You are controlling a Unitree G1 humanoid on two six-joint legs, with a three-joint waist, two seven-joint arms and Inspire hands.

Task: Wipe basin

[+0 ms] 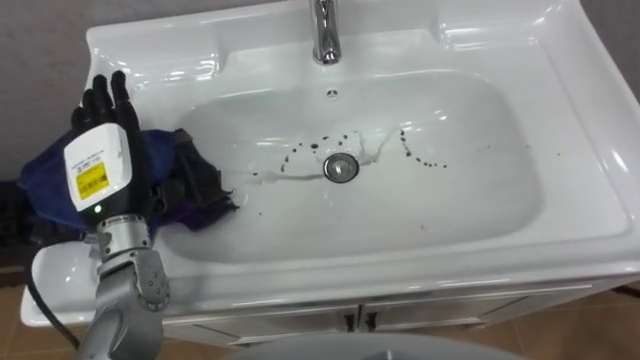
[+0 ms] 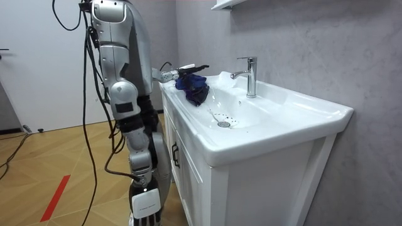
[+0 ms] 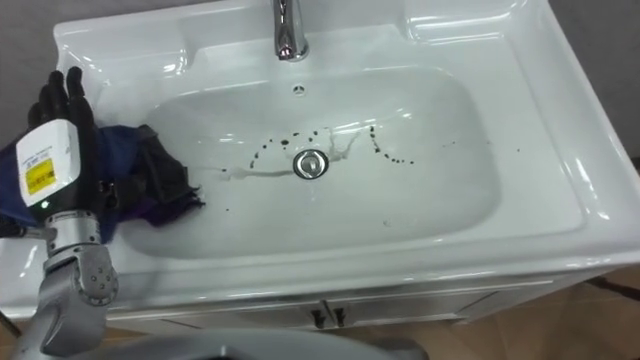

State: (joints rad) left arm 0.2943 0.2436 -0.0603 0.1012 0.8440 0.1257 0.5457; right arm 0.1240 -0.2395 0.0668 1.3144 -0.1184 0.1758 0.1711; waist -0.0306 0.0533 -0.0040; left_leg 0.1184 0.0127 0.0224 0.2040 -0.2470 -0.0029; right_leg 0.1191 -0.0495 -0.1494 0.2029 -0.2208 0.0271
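Your left hand (image 1: 100,150) is resting flat with fingers straight on the crumpled dark blue cloth (image 1: 195,180), gripping nothing. The cloth is lying over the left edge of the white ceramic basin (image 1: 570,130) and spilling down its left slope. Dark specks (image 1: 425,158) are sitting around the round metal drain (image 1: 341,168), below the chrome tap (image 1: 325,35). Your right hand (image 2: 146,206) is hanging beside the white cabinet (image 2: 251,188); can't tell its fingers.

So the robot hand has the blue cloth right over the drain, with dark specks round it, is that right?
Not quite. The robot hand rests on the blue cloth at the left edge of the basin, well apart from the drain. The dark specks do lie round the drain. The left eye view shows it.
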